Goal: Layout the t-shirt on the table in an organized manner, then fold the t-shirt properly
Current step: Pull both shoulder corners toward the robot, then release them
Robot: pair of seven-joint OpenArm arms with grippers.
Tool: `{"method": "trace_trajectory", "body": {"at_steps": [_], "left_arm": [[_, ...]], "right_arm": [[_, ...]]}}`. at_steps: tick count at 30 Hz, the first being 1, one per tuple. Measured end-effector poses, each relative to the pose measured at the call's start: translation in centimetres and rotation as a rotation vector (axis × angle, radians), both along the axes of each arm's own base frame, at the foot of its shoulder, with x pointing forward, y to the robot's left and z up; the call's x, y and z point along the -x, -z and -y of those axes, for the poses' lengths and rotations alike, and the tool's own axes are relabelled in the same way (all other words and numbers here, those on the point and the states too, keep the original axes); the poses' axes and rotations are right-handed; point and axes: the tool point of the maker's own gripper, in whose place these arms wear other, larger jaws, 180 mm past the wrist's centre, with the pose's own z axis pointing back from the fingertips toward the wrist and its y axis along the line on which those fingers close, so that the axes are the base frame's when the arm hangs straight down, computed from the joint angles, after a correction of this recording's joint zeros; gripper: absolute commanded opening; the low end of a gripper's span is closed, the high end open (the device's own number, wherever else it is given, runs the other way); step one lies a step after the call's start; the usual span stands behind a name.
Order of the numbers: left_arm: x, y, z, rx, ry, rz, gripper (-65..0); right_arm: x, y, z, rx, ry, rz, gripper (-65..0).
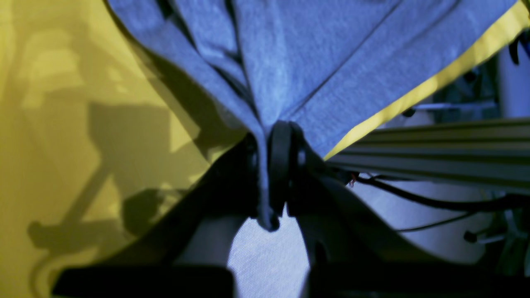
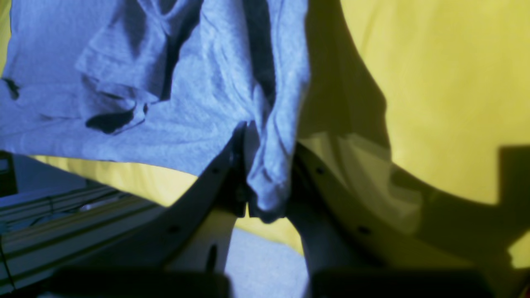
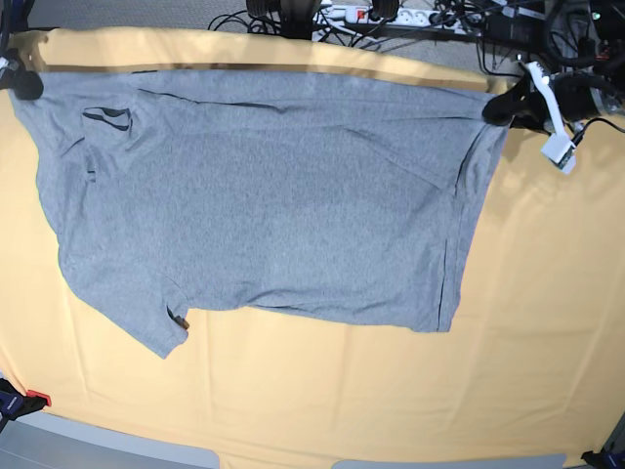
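Observation:
The heather-grey t-shirt (image 3: 273, 195) is held up sideways over the yellow-orange table (image 3: 547, 322), with its hem edge to the right and a sleeve (image 3: 161, 332) at the front left. No lettering shows. Its far edge is stretched between both grippers. My left gripper (image 3: 500, 106) is shut on the far right corner; in the left wrist view a bunch of cloth (image 1: 314, 62) runs down between the closed gripper (image 1: 273, 178). My right gripper (image 3: 27, 86) is shut on the far left corner; the right wrist view shows gathered cloth (image 2: 198, 103) pinched in it (image 2: 261, 182).
Cables and a power strip (image 3: 371, 15) lie beyond the table's far edge. An aluminium rail (image 1: 434, 153) runs just past that edge, also in the right wrist view (image 2: 62, 211). A red clamp (image 3: 34, 398) sits at the front left corner.

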Motion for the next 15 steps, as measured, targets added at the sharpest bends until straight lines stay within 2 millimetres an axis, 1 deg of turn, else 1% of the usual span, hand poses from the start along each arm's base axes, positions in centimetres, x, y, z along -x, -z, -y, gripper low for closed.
{"method": "trace_trajectory", "body": {"at_steps": [5,15], "left_arm": [[0.8,0.0,0.0,0.003,0.020,-0.030,-65.0],[1.6,0.5,-0.2,-0.018,0.039,-0.071,-65.0]], "right_arm": [[1.9,0.5,0.0,-0.001,0.001,-0.052,-65.0],[4.1,1.0,-0.2,-0.009,0.004,-0.108,-65.0]]}}
